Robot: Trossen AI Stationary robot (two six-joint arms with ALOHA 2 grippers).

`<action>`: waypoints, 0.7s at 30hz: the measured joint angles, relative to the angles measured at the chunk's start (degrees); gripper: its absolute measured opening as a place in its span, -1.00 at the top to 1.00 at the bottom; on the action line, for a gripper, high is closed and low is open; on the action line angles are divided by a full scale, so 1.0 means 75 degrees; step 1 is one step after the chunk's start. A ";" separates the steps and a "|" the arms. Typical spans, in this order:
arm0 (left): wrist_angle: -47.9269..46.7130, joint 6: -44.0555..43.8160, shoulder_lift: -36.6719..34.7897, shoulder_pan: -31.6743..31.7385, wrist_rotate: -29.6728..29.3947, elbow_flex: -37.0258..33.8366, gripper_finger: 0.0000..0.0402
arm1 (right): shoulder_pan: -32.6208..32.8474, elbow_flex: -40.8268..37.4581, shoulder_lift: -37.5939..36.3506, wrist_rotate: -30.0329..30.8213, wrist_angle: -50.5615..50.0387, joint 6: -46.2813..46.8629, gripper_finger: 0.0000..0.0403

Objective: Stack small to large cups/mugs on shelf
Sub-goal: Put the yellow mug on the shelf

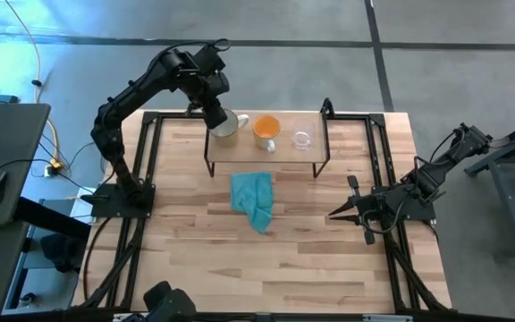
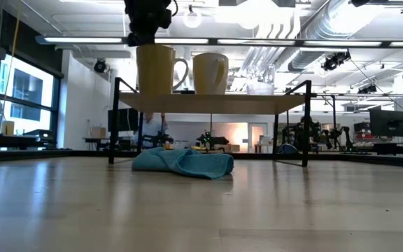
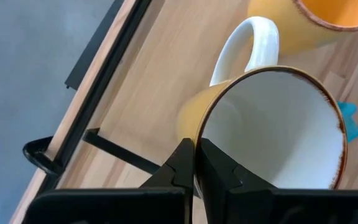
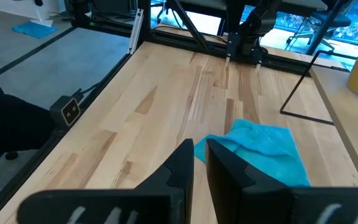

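On the shelf (image 1: 266, 154) stand three cups in a row: a cream mug (image 1: 226, 125) at the left end, an orange mug (image 1: 266, 128) in the middle and a small clear glass cup (image 1: 302, 139) at the right. In the low view the cream mug (image 2: 156, 68) seems to stand with its base on the shelf's board (image 2: 208, 103). My left gripper (image 3: 197, 165) is above the cream mug and shut on it. My right gripper (image 1: 338, 213) hovers over the table's right part, shut with nothing between its fingers. My left gripper pinches the cream mug's rim (image 3: 196, 144), about a quarter turn round from the handle (image 3: 244, 43). One finger (image 3: 219, 177) is inside the mug and the other (image 3: 180, 171) outside. The fingers come from above, pointing steeply down. The mug stays upright.
A crumpled teal cloth (image 1: 253, 199) lies on the table just in front of the shelf. The shelf's thin black legs (image 2: 306, 122) stand at its corners. The table's black frame rails run along its left and right edges. Bare wood lies toward the near edge.
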 joint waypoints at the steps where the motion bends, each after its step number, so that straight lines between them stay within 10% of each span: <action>1: 0.0001 0.0000 0.0003 -0.0005 0.0022 0.0000 1.00 | 0.0000 0.0000 0.0000 0.0000 0.0000 0.0006 0.84; 21: -0.0071 -0.0070 0.0223 0.0093 0.0191 0.0003 1.00 | 0.0002 0.0000 0.0002 -0.0003 -0.0026 0.0121 0.84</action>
